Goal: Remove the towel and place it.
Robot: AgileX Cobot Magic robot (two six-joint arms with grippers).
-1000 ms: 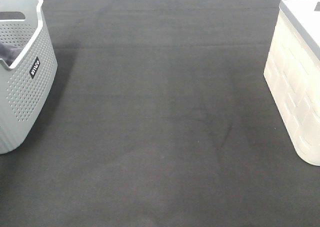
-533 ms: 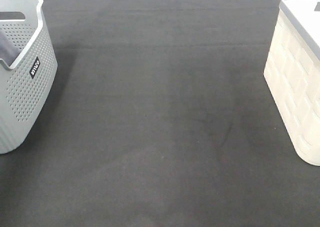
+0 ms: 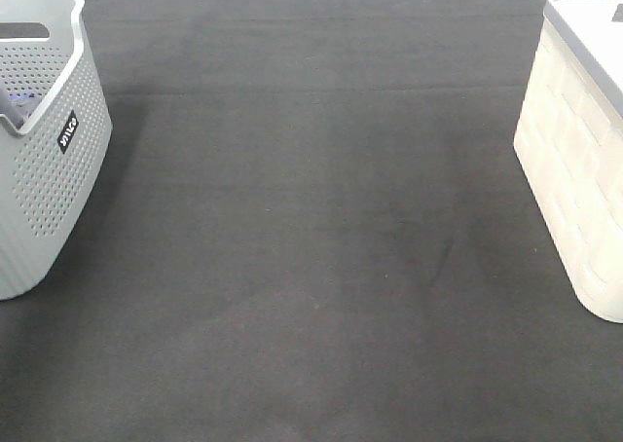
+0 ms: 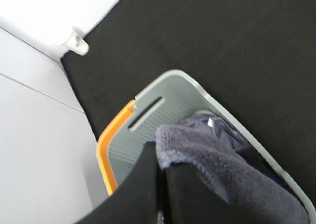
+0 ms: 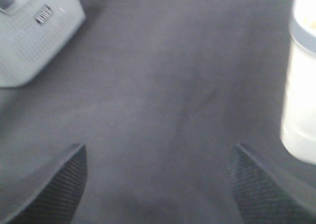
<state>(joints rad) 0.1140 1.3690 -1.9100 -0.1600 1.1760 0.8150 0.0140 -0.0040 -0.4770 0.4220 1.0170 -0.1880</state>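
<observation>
In the left wrist view my left gripper (image 4: 161, 161) is shut on a fold of the grey-lavender towel (image 4: 222, 174), pinched between the black fingers (image 4: 143, 184). The towel hangs over the open grey basket (image 4: 197, 86), and its small white tag (image 4: 211, 122) shows. From the high view only a dark sliver of towel (image 3: 8, 109) shows inside the basket (image 3: 49, 169) at the left edge, and neither gripper appears. My right gripper (image 5: 158, 184) is open above the bare black mat, nothing between its fingers (image 5: 59, 184).
A cream basket (image 3: 584, 169) stands at the right edge of the black mat (image 3: 311, 228). The grey basket has an orange rim piece (image 4: 111, 140) on one side. A small white cup-like object (image 4: 78, 41) sits at the mat's far left corner.
In the high view the towel's visible part in the grey basket first rose, then shrank toward the left edge of the picture. Nothing else moved.
</observation>
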